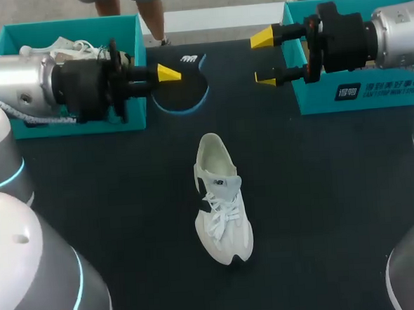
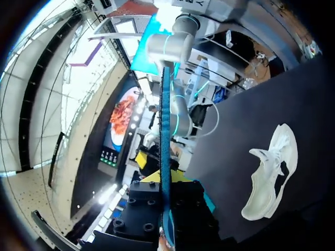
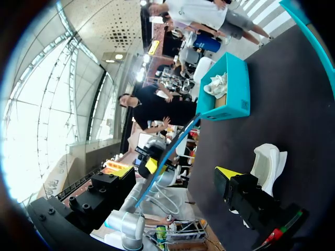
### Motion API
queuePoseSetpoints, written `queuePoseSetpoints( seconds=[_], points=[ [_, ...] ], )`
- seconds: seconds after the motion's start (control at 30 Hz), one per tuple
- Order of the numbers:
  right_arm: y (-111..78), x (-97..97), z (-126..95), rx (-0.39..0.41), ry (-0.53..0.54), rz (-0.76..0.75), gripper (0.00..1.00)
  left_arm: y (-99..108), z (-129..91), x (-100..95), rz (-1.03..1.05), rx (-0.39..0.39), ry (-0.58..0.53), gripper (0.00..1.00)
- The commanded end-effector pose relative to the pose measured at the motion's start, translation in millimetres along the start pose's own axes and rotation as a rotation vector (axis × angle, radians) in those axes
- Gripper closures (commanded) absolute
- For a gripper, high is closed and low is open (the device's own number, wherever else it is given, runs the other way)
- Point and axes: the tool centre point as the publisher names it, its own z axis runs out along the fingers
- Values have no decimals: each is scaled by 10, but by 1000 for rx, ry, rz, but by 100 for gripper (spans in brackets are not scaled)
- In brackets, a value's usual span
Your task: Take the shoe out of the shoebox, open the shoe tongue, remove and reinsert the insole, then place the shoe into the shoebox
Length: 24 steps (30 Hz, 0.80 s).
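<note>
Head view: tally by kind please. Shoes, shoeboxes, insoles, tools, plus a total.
Shoes: 2 - loose shoe, boxed shoe
Shoeboxes: 2 - left shoebox, right shoebox
Insoles: 1 - insole
Tools: 2 - left tool, right tool
Total: 7

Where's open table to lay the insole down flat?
Bare table lies on both sides of the sneaker: the patch in front of the left shoebox, and the one in front of the right shoebox. Crowded: the gap between the boxes, where the left hand holds the insole and the right hand hangs open.
</note>
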Motion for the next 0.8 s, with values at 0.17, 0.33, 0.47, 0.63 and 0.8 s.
queuePoseSetpoints(
  seconds=[0.17,0.33,0.47,0.63,0.8],
  points=[
    [9,-8,19,1,0,0,0,7,-94,-20,-930,21,172,100],
    [9,-8,19,1,0,0,0,-77,-92,-4,-1167,114,164,100],
    [9,-8,19,1,0,0,0,-77,-92,-4,-1167,114,164,100],
    [9,-8,19,1,0,0,0,-77,-92,-4,-1167,114,164,100],
    [9,-8,19,1,0,0,0,-77,-92,-4,-1167,114,164,100]
  ],
)
